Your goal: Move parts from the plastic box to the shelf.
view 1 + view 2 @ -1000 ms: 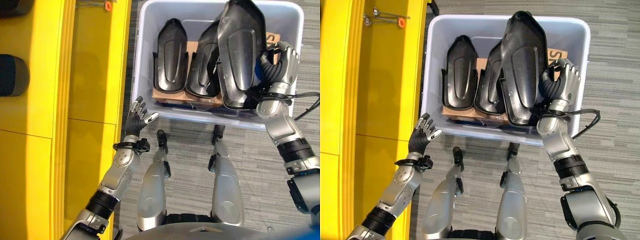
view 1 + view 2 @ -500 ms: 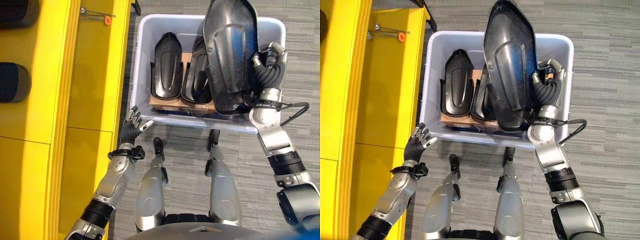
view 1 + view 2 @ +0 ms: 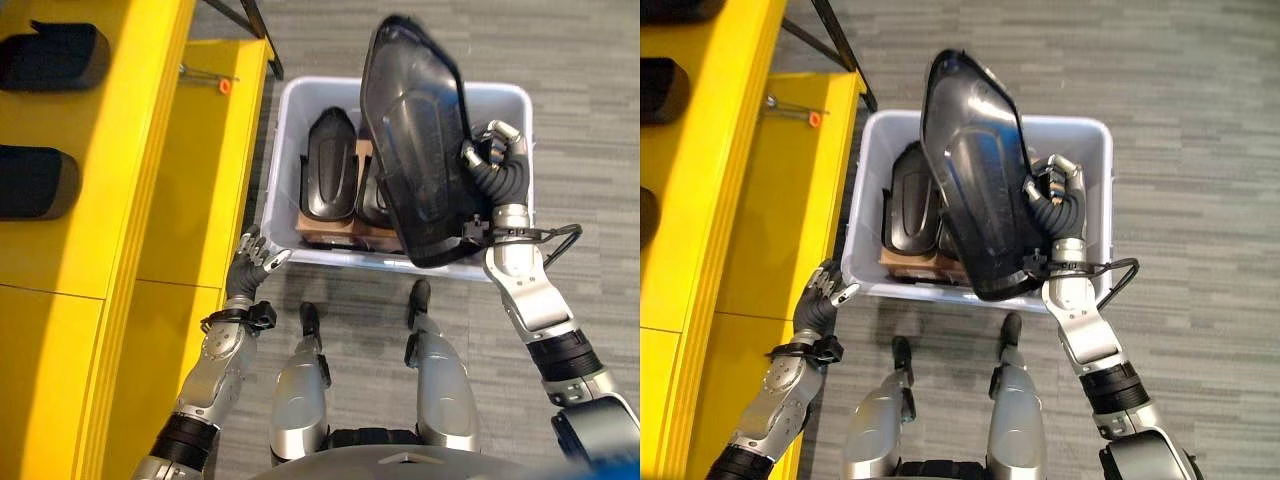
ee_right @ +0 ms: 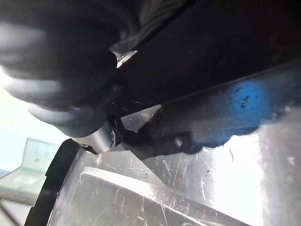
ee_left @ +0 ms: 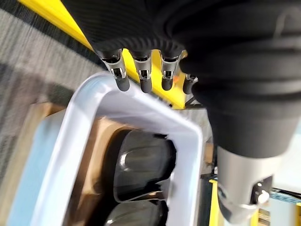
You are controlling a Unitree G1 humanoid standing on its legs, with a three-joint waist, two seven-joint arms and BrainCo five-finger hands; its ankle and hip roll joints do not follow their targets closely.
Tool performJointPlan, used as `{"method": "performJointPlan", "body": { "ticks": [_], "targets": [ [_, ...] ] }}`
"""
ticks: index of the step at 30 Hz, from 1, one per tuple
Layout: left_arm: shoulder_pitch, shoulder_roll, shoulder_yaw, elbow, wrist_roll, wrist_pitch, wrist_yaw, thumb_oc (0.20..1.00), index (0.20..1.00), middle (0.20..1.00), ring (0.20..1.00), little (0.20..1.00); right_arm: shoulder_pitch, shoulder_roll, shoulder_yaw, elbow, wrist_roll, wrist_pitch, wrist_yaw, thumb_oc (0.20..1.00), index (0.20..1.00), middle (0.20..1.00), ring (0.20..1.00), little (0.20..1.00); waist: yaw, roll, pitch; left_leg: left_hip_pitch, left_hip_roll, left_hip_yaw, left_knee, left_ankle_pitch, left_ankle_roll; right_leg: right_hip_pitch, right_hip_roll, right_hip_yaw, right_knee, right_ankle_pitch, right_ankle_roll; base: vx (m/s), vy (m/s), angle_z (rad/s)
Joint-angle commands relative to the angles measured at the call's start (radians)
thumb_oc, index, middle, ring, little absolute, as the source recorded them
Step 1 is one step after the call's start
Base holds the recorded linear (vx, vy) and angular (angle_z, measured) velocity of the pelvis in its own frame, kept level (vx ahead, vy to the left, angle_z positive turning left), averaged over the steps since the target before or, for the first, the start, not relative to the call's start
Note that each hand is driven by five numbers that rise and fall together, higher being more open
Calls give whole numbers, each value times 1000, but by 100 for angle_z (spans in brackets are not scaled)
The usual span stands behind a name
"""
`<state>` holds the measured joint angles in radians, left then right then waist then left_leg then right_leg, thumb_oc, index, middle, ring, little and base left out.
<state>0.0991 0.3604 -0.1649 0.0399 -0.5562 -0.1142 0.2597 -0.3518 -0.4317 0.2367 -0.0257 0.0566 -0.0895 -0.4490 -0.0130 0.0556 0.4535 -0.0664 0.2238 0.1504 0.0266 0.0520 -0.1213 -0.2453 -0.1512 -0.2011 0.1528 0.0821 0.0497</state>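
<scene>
My right hand (image 3: 497,165) is shut on the edge of a large black moulded part (image 3: 420,140), which it holds raised above the pale plastic box (image 3: 283,150) and tilted toward the left. Two more black parts (image 3: 330,178) stand inside the box on a brown cardboard insert (image 3: 330,235). The yellow shelf (image 3: 90,190) runs along the left, with three dark parts (image 3: 40,180) lying on it. My left hand (image 3: 248,265) hangs open beside the box's near left corner, between box and shelf, holding nothing. The box's white rim (image 5: 136,103) and a black part (image 5: 141,165) appear past its fingers.
A lower yellow shelf board (image 3: 215,170) lies between the box and the upper shelf, with a small orange-tipped tool (image 3: 222,86) at its far end. A black shelf leg (image 3: 258,35) slants at the top. Grey carpet (image 3: 580,100) surrounds the box to the right.
The right hand has lifted the large black part higher out of the box and swung it leftward. The camera view has pulled back. The left hand stays open near the box corner.
</scene>
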Motion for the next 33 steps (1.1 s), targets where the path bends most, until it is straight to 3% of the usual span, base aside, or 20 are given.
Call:
{"method": "performJointPlan", "body": {
  "ticks": [1, 6, 7, 9, 11, 13, 16, 18, 20, 24, 33],
  "targets": [
    [64, 14, 18, -39, 31, -32, -7, 1000, 1000, 1000, 1000, 1000, 11, 29, -11, -84, 16, -86, 16, 200, 200, 200, 200, 200, 13, -2, -120, -7, 69, -62, 36, 20, 10, 48, 2, -7, 214, -268, 33, -21, -189, 0],
    [87, -3, 24, -38, 12, -28, -11, 1000, 1000, 1000, 1000, 1000, -19, 41, 24, -61, 43, -90, 33, 200, 200, 200, 200, 200, 39, 2, -140, 25, 112, -91, -8, 103, -2, 75, 52, -37, 222, -301, 1, -44, -185, 2],
    [100, -12, 23, -34, 4, -21, -24, 1000, 1000, 1000, 1000, 1000, -29, 41, 35, -55, 51, -90, 45, 200, 200, 200, 200, 200, 51, 3, -155, 19, 124, -104, -35, 155, -14, 87, 71, -54, 204, -307, -10, -57, -154, 7],
    [97, -18, 13, -25, 7, -16, -32, 1000, 1000, 1000, 1000, 1000, -27, 30, 26, -55, 45, -90, 43, 200, 200, 200, 200, 200, 57, 3, -164, -2, 120, -102, -40, 196, -20, 108, 66, -87, 178, -311, -18, -72, -151, 11],
    [89, -20, 2, -12, 14, -12, -38, 1000, 1000, 1000, 1000, 1000, -12, 19, 6, -60, 35, -90, 34, 200, 200, 200, 200, 200, 54, -6, -165, -22, 113, -51, -17, 208, -11, 139, 41, -140, 150, -313, -24, -47, -101, 65],
    [66, -18, -8, 3, 24, -11, -41, 1000, 1000, 1000, 1000, 1000, 7, 7, -12, -57, 26, -87, 19, 200, 200, 200, 200, 200, 41, -25, -167, -23, 119, 37, 75, 169, -16, 163, 10, -180, 132, -316, -30, -64, -93, 99],
    [55, -21, -12, -2, 22, -9, -53, 1000, 1000, 1000, 1000, 1000, 50, 5, -36, -66, 19, -81, 19, 200, 200, 200, 200, 200, 33, -38, -181, -6, 110, 29, 199, 60, -2, 189, -24, -225, 100, -283, -21, -60, 8, 108],
    [54, -22, -12, -10, 27, -5, -55, 1000, 1000, 1000, 1000, 1000, 74, 11, -49, -67, 17, -75, 22, 200, 200, 200, 200, 200, 30, -37, -205, 22, 79, 5, 187, -21, 2, 212, -49, -254, 84, -268, -2, 33, 136, 92],
    [49, -24, -13, -7, 45, 1, -61, 1000, 1000, 1000, 1000, 1000, 101, 16, -68, -70, 22, -74, 26, 200, 200, 200, 200, 200, 19, -26, -230, 45, 38, 15, 110, -50, 17, 231, -78, -282, 79, -244, 23, 97, 217, 79],
    [48, -15, -3, -16, 51, 1, -59, 1000, 1000, 1000, 1000, 1000, 144, 31, -104, -88, 10, -64, 32, 200, 200, 200, 200, 200, 22, -30, -251, 46, -8, 32, 96, -91, 30, 273, -145, -323, 78, -211, 58, 87, 222, 59],
    [97, -1, 45, -40, 73, 3, -65, 1000, 1000, 1000, 1000, 1000, 149, 59, -108, -88, -8, -47, 53, 200, 200, 200, 200, 200, 65, -62, -249, 8, -84, 34, 115, -136, 67, 303, -201, -364, -3, -118, 114, 42, 173, 13]
  ]
}}
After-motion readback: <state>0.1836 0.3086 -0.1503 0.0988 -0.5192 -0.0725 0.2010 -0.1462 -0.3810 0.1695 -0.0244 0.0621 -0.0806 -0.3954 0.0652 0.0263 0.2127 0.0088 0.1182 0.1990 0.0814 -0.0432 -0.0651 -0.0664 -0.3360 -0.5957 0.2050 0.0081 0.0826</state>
